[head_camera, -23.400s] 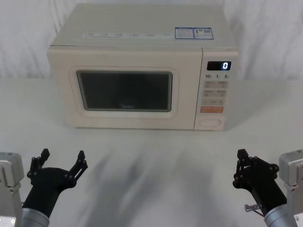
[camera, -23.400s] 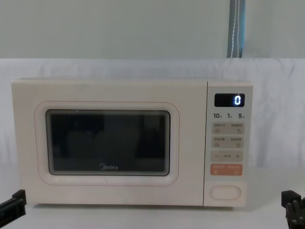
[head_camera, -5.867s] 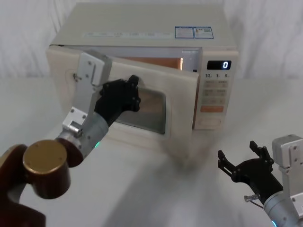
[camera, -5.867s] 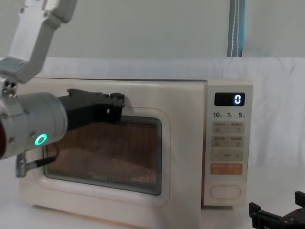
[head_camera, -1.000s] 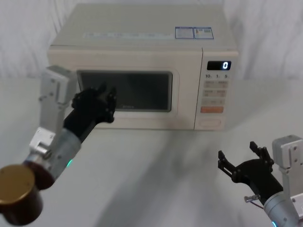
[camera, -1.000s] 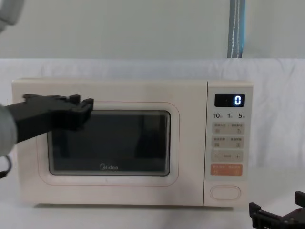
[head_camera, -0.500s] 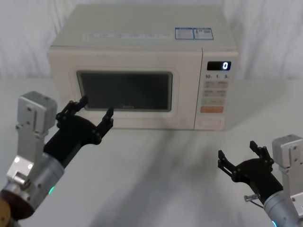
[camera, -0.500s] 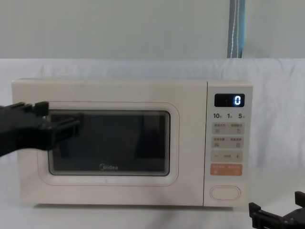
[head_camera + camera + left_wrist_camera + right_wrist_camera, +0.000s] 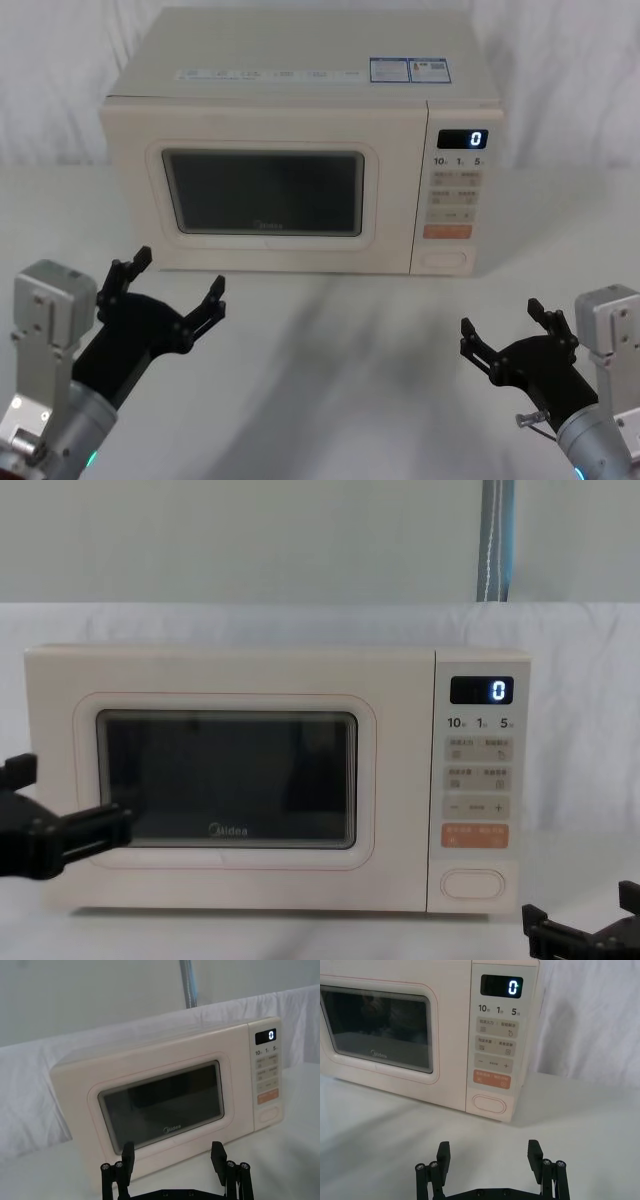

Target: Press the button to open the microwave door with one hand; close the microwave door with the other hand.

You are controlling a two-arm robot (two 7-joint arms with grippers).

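Door trouble looks unlikely now, since the microwave door (image 9: 262, 195) sits flush at 12 o'clock on the surface (image 9: 340, 340), though the left gripper (image 9: 165, 292) at 7 or right gripper (image 9: 505, 328) at 5, fingers spread and empty, could bump the button (image 9: 445, 261).

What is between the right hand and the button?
Nothing: in the right wrist view, bare white tablecloth lies between the open right hand and the button.
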